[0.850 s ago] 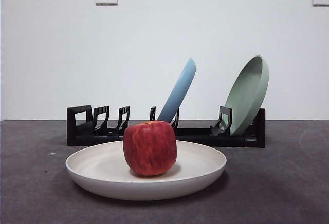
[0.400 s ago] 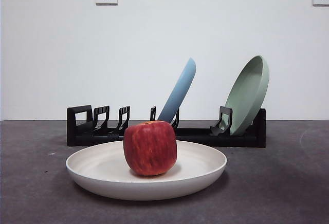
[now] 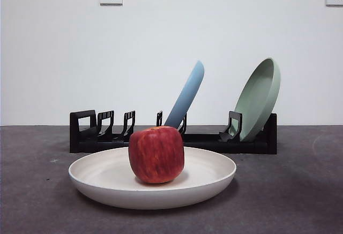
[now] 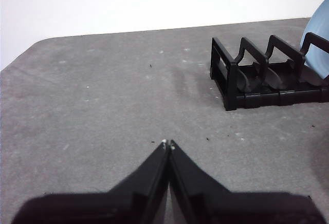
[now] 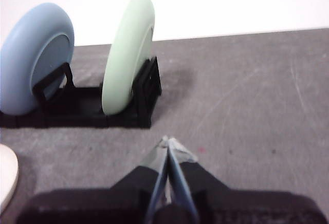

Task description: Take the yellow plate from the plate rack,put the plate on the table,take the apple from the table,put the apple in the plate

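Left end effector [image 4: 168,143] is idling clenched and empty over bare table [image 4: 103,95] just off the rack's [image 3: 171,140] handle end; apple [image 3: 156,154] is sitting upright mid-plate [image 3: 209,177], in front of the rack holding the blue plate [image 3: 187,94] and green plate [image 3: 260,97]. Right end effector [image 5: 168,143] is moving down clenched and empty near the green plate. Judgement: task is looking complete; apple is handling as firm, smooth, roll-prone, best pinched across its sides.
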Robot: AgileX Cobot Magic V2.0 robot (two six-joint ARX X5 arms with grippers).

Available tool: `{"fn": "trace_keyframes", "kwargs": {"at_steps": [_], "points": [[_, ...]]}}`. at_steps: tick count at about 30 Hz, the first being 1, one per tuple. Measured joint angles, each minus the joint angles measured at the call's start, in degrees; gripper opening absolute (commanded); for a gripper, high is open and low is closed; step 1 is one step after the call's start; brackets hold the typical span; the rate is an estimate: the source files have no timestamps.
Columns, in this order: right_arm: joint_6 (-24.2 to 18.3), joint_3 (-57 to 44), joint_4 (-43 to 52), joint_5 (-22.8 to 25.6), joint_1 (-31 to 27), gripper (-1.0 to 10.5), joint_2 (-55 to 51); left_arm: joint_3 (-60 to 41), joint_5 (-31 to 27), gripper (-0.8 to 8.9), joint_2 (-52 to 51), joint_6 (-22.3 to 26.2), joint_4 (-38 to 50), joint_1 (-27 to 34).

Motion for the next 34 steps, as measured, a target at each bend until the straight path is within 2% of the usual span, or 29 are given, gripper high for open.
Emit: {"fn": "trace_keyframes", "kwargs": {"at_steps": [11,34], "points": [[1.6,-0.2,-2.2,0.9,0.0,0.0,-0.1,0.0,0.0,-0.04,0.0,0.0,0.0,0.0],[1.6,-0.1,-2.2,1.0,0.0,0.0,0.4,0.0,0.0,-0.04,0.0,0.0,0.0,0.0]]}}
